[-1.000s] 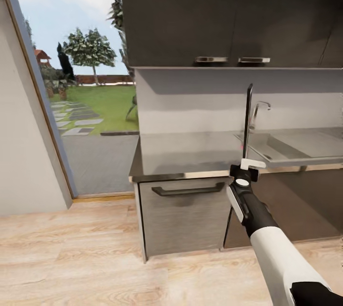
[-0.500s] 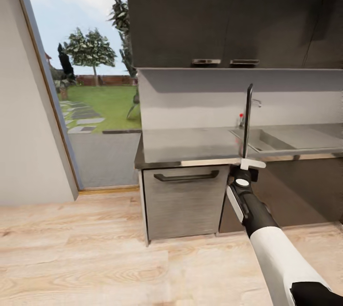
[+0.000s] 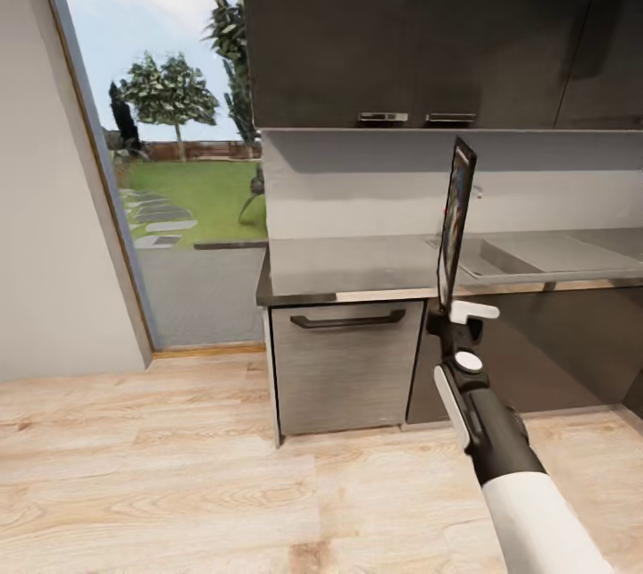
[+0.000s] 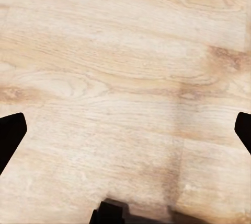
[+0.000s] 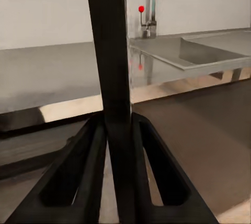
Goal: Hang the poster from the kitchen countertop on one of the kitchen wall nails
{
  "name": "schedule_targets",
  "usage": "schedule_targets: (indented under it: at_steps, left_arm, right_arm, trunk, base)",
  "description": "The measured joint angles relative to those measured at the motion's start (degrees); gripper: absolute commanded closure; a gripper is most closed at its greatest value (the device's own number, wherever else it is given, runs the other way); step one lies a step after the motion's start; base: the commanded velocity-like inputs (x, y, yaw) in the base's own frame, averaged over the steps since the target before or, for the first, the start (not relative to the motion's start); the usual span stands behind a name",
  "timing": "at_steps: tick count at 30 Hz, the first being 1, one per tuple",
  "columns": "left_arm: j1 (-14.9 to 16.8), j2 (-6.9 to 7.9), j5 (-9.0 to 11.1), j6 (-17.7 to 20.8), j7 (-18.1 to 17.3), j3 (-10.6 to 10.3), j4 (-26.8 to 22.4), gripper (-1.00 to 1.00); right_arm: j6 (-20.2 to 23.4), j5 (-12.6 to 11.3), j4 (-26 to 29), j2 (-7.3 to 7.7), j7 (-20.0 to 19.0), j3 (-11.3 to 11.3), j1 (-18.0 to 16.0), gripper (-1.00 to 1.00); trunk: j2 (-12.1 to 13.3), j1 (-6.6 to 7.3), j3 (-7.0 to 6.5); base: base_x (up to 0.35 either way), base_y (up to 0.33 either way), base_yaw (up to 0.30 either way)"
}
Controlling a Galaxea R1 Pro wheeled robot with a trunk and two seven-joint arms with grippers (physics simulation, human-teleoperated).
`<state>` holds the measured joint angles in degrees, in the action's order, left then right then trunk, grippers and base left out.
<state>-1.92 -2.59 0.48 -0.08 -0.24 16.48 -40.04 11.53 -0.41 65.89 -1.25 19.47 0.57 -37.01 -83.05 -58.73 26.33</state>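
Looking at the big stuff first: dark upper cabinets (image 3: 429, 20) run across the top of the head view, with a pale backsplash wall (image 3: 357, 190) under them and a glass door (image 3: 161, 154) onto a garden off to the left. Below that is the kitchen countertop (image 3: 348, 266), shiny steel, with the sink (image 3: 536, 253) built in toward the right and a grey cabinet front (image 3: 344, 369) with a dark bar handle underneath. Light wood floor (image 3: 179, 467) everywhere in front.

The right arm (image 3: 527, 485) reaches up from the lower right, out in front of the counter's edge. Its right gripper (image 3: 449, 306) is clamped on the bottom edge of the poster (image 3: 455, 221), which stands upright above the fingers and is turned nearly edge-on to the head camera. You only get a thin sliver of colourful print, so no lettering is readable.

From the right wrist view, the poster (image 5: 111, 51) is a dark vertical bar pinched tight between both fingers (image 5: 78, 177), touching each side. Behind it is the tap (image 5: 152, 4) with a small red knob.

The left gripper (image 4: 125, 135) points down at the floor, fingertips (image 4: 10, 135) spread wide, holding nothing.
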Motion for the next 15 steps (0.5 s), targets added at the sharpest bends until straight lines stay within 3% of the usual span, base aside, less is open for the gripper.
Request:
schedule_targets:
  at_steps: [2,6,9,13,15]
  left_arm:
    - [0.00,0.00,0.00,0.00,0.00,0.00,0.03,-1.00]
    - [0.00,0.00,0.00,0.00,0.00,0.00,0.04,-1.00]
    - [0.00,0.00,0.00,0.00,0.00,0.00,0.07,-1.00]
    - [0.00,0.00,0.00,0.00,0.00,0.00,0.12,-1.00]
    - [0.00,0.00,0.00,0.00,0.00,0.00,0.13,-1.00]
  right_arm:
    - [0.52,-0.03,6.19,0.01,-2.66,0.04,4.45,1.00]
    - [0.89,-0.01,12.38,0.02,-7.70,0.06,9.35,1.00]
    - [0.82,0.02,18.04,0.07,-13.67,0.02,14.66,1.00]
    - [0.27,0.05,21.06,0.21,-19.01,-0.04,19.53,1.00]
    - [-2.73,0.13,21.82,0.50,-24.69,-0.31,22.91,1.00]
  trunk:
    - [0.00,0.00,0.00]
    - [0.00,0.00,0.00]
    - [0.00,0.00,0.00]
    - [0.00,0.00,0.00]
    - [0.00,0.00,0.00]
  base:
    - [-0.004,0.000,0.000]
    - [-0.002,0.000,0.000]
    - [0.000,0.000,0.000]
    - [0.000,0.000,0.000]
    - [0.000,0.000,0.000]
